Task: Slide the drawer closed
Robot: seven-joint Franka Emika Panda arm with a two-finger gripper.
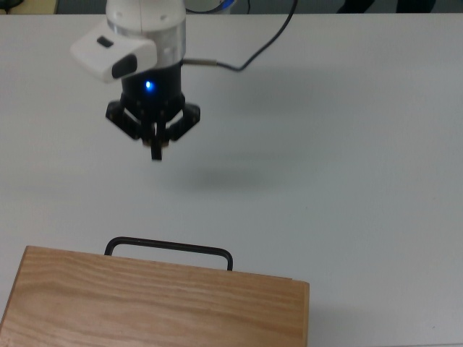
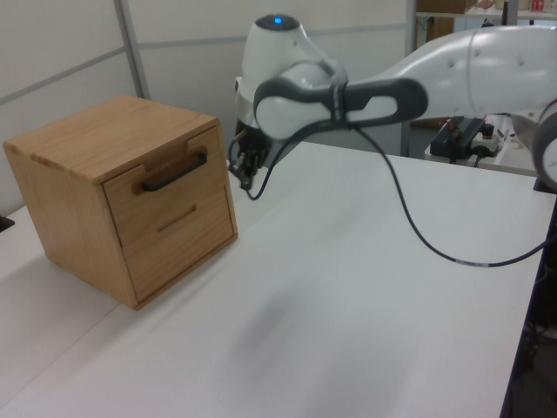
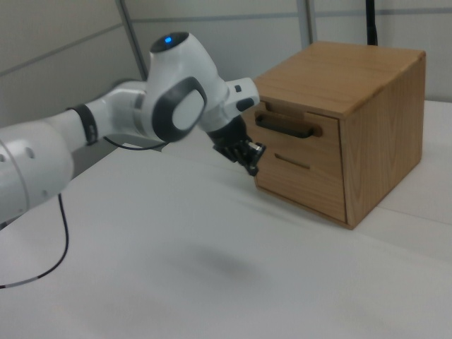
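The drawer [image 2: 165, 185] is the upper one of a wooden cabinet [image 2: 83, 139], and its front panel lies flush with the cabinet's face. Its black bar handle [image 1: 170, 249] [image 2: 174, 171] [image 3: 282, 127] sticks out over the white table. My gripper [image 1: 155, 153] [image 2: 246, 178] [image 3: 252, 166] hangs in the air away from the handle, with a clear gap between them. Its fingers are shut together on nothing. In the top view the cabinet top [image 1: 155, 303] hides the drawer's body.
A lower drawer [image 2: 183, 235] with a slot grip sits under the upper one. The white table [image 2: 365, 296] spreads out in front of the cabinet. A black cable [image 2: 418, 235] hangs from the arm. At the back stand grey wall panels [image 2: 174, 52].
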